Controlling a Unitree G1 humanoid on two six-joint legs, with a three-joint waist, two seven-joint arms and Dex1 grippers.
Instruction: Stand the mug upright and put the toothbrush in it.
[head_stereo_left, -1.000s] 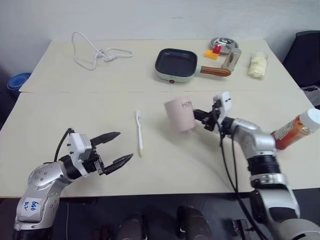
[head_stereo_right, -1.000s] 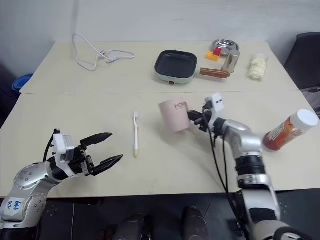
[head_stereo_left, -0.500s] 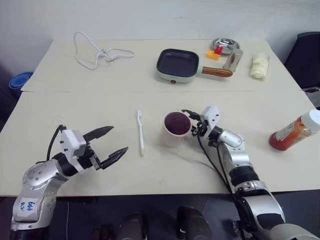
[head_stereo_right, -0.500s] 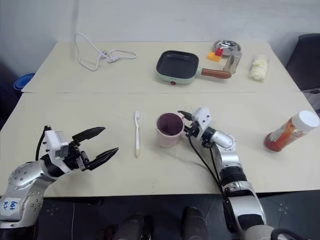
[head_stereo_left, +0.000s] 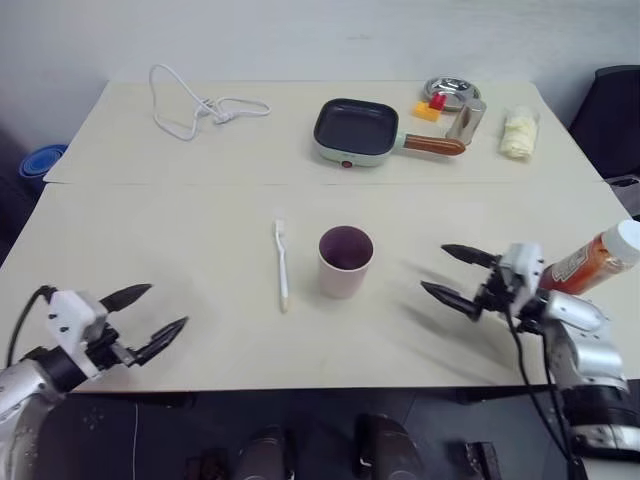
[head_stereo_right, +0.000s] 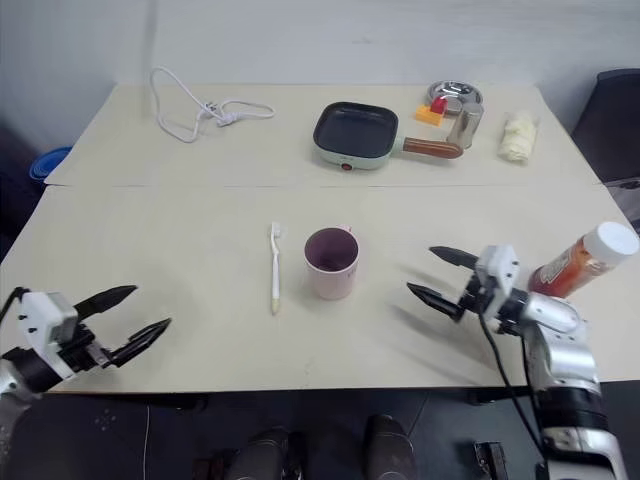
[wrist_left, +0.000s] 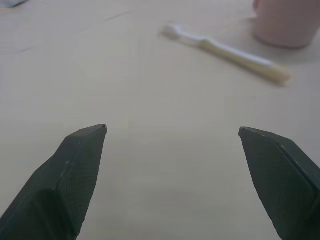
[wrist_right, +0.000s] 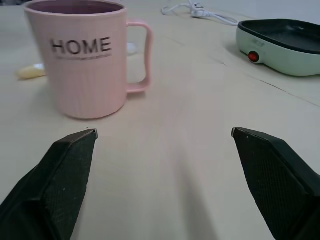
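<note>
We see the mug (head_stereo_left: 346, 262) standing upright near the middle of the desk (head_stereo_left: 180, 230), with the toothbrush (head_stereo_left: 281, 264) lying flat just to its left, apart from it. Behind them, at the far side, sit a pan (head_stereo_left: 362, 130) and, further left, a cable (head_stereo_left: 195, 104). A bottle (head_stereo_left: 590, 262) leans at the right edge.

cable (head_stereo_left: 200, 105) – far left | pan (head_stereo_left: 355, 128) | bottle (head_stereo_left: 585, 262) – right edge

"HOME" on the mug (wrist_right: 89, 65)
</note>
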